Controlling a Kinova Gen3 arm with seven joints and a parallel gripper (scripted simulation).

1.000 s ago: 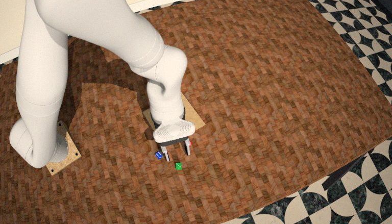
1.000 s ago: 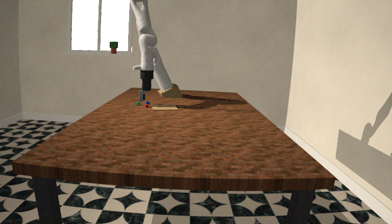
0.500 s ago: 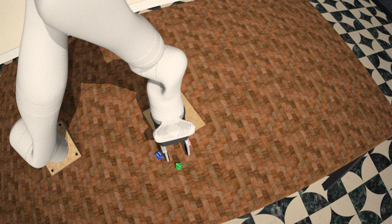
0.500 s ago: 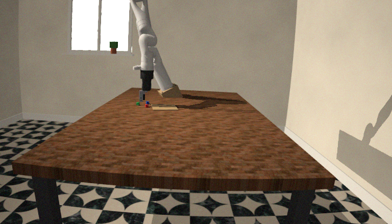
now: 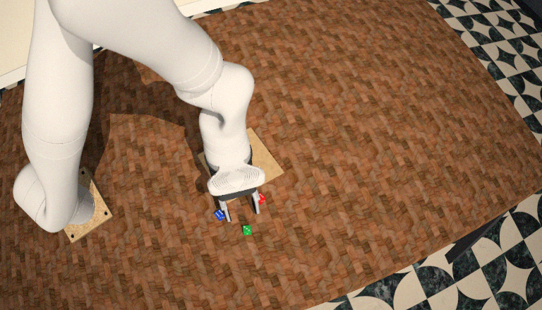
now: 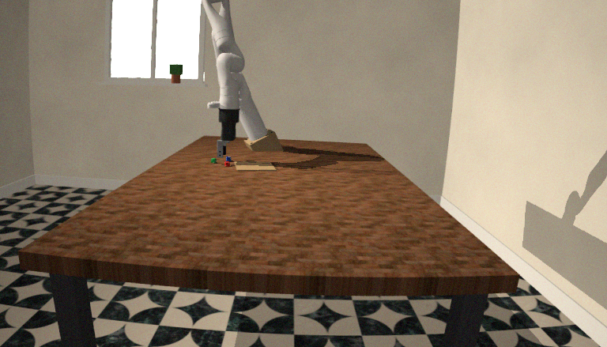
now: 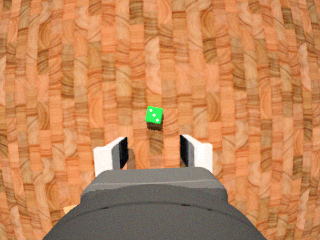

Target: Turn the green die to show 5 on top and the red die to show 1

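Observation:
The green die (image 5: 247, 229) (image 6: 213, 160) (image 7: 154, 115) lies on the table off the mat, with three pips on top in the wrist view. The red die (image 5: 261, 198) (image 6: 227, 164) lies on the table beside the mat, partly behind a finger in the top view; its top number is unclear. The blue die (image 5: 219, 215) (image 6: 228, 159) lies on the table near the other finger in that view; its top is too small to read surely. The tan mat (image 5: 265, 159) (image 6: 254, 167) lies flat, partly hidden by the arm. My gripper (image 5: 243, 217) (image 6: 221, 156) (image 7: 154, 147) is open and empty, above the table beside the green die.
The arm's base plate (image 5: 103, 206) (image 6: 264, 142) stands on the wooden table (image 5: 359, 111) (image 6: 277, 227). In the top view the blue and red dice lie on opposite sides of the fingers. The arm's shadow falls across the table and part of the mat.

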